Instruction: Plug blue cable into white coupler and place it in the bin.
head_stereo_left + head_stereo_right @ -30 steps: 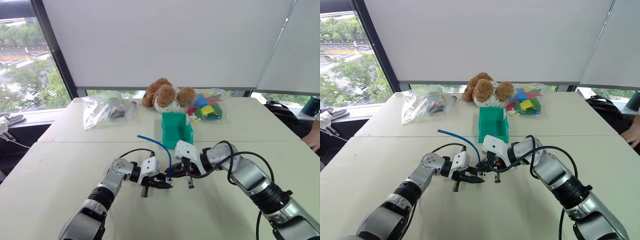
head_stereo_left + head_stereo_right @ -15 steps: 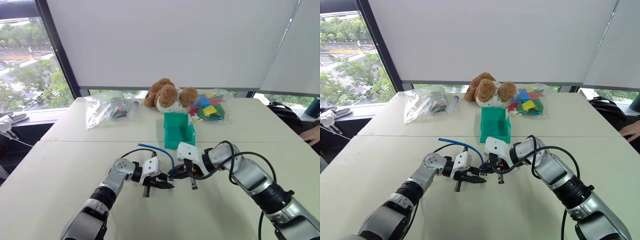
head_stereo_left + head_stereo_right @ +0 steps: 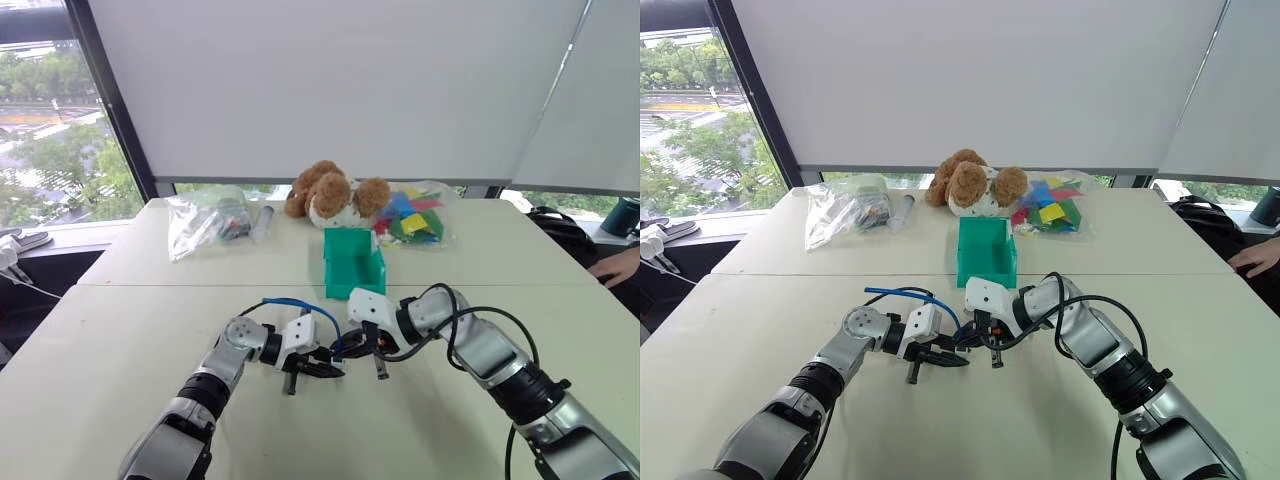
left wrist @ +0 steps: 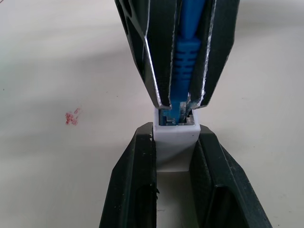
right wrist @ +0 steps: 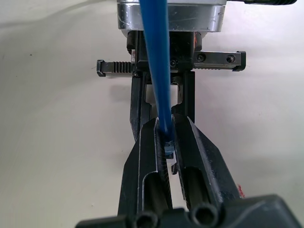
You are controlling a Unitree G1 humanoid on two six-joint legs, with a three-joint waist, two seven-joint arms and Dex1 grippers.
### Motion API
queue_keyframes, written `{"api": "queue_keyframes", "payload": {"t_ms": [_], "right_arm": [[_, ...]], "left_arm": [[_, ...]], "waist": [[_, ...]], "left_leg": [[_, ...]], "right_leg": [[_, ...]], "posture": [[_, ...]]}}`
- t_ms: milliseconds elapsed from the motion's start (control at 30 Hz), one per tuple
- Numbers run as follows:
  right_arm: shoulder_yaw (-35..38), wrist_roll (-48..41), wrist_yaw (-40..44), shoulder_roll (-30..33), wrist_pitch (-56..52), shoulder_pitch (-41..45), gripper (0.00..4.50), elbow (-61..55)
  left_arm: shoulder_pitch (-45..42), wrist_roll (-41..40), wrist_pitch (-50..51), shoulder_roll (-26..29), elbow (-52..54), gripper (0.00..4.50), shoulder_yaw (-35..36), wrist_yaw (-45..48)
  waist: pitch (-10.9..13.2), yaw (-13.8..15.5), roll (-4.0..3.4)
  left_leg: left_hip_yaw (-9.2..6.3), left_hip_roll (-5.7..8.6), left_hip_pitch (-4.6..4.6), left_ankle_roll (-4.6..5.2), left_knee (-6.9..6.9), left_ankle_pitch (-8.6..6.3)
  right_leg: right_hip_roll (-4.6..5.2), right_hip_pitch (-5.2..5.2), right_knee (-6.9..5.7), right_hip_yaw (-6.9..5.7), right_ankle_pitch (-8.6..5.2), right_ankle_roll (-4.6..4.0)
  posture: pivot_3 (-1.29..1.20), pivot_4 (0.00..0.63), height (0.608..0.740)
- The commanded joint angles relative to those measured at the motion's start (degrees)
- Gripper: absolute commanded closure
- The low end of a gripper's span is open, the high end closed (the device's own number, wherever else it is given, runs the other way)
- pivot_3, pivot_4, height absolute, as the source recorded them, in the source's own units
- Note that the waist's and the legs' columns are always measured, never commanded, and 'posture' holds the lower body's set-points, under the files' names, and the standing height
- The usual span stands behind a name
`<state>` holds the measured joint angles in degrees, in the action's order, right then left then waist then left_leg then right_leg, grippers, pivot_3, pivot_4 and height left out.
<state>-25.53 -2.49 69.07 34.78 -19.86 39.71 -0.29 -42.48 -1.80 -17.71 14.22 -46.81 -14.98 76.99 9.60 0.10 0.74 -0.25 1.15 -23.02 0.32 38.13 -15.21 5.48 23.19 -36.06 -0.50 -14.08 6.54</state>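
Just above the table, my left gripper (image 3: 322, 368) is shut on the white coupler (image 4: 175, 137), its open socket facing my right gripper (image 3: 352, 349). The right gripper is shut on the plug end of the blue cable (image 4: 186, 52), fingers meeting the coupler head-on. In the left wrist view the plug's tip sits inside the socket mouth. From the right fingers the rest of the blue cable (image 3: 300, 305) arcs back over the left wrist, its free end in the air. The teal bin (image 3: 352, 262) stands just behind the right hand with nothing visible in it.
Behind the bin sit a brown teddy bear (image 3: 330, 192) and a clear bag of coloured pieces (image 3: 415, 218). Another clear bag (image 3: 205, 218) and a small tube (image 3: 262, 218) lie at the back left. A person's hand (image 3: 615, 268) rests at the table's right edge.
The cable's free tail has sunk lower and leans further over the left arm. Both grippers keep their grips and stay together in place.
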Motion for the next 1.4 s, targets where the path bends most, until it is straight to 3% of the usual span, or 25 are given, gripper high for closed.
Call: {"api": "queue_keyframes", "payload": {"t_ms": [33,367,567,733,967,1233,1400], "right_arm": [[-3.9,3.0,0.3,-0.6,-1.6,-2.9,4.5,3.4],[-4.7,3.7,-0.4,-2.3,-1.3,-5.4,4.5,7.0],[-3.6,3.3,-0.6,-4.0,-1.4,-7.1,4.5,10.4],[-3.2,3.9,-1.2,-5.0,-0.7,-8.2,4.5,11.5],[-0.5,2.8,-1.9,-5.0,-1.8,-6.5,4.5,8.6],[6.7,-1.7,-2.1,-2.2,-7.9,-3.3,4.5,-1.0],[14.5,-7.7,-4.7,-1.9,-16.7,3.7,4.5,-2.2]], "left_arm": [[0.2,0.2,0.0,-0.2,1.5,4.15,-0.2,-0.7],[0.5,-0.1,0.7,-0.1,2.4,4.15,-0.1,-0.6],[1.0,-0.5,0.8,0.1,3.0,4.15,-0.1,-0.3],[1.4,-0.6,1.0,0.5,3.4,4.15,0.0,-0.2],[1.1,-0.2,0.5,1.0,3.0,4.15,0.0,-0.6],[2.1,-1.4,3.1,4.8,6.8,0.14,1.7,-0.2],[4.2,-5.5,9.2,9.1,14.3,0.06,6.6,-2.9]], "waist": [[-0.1,0.0,-0.01],[-0.6,-0.6,0.01],[-0.7,-0.9,0.06],[-1.1,-1.0,0.08],[-1.3,-1.1,0.08],[-1.3,-0.8,0.0],[-1.1,-0.8,-0.23]], "left_leg": [[0.0,0.0,0.0,0.0,0.0,0.0],[-0.02,-0.01,0.01,-0.01,-0.06,-0.01],[-0.03,-0.05,0.64,-0.02,-0.25,-0.03],[-0.04,-0.09,0.65,-0.02,-0.3,-0.04],[-0.05,-0.11,0.65,-0.03,-0.44,-0.05],[-0.02,-0.03,0.18,-0.04,-0.69,-0.03],[0.0,0.04,-0.9,-0.15,-0.67,0.04]], "right_leg": [[0.0,0.0,0.0,0.0,0.0,0.0],[0.04,0.0,0.01,0.01,-0.01,-0.01],[0.12,-0.55,0.12,0.02,-0.13,-0.22],[0.14,-0.54,0.16,0.03,-0.13,-0.23],[0.21,-0.5,0.24,0.11,-0.15,-0.28],[0.38,0.02,0.38,0.13,-0.14,-0.29],[0.44,1.17,0.29,0.13,0.0,-0.11]], "posture": [[0.0,0.15,0.74],[0.0,0.15,0.74],[0.0,0.15,0.74],[0.0,0.15,0.74],[0.0,0.15,0.74],[0.0,0.15,0.74],[0.0,0.15,0.74]]}}
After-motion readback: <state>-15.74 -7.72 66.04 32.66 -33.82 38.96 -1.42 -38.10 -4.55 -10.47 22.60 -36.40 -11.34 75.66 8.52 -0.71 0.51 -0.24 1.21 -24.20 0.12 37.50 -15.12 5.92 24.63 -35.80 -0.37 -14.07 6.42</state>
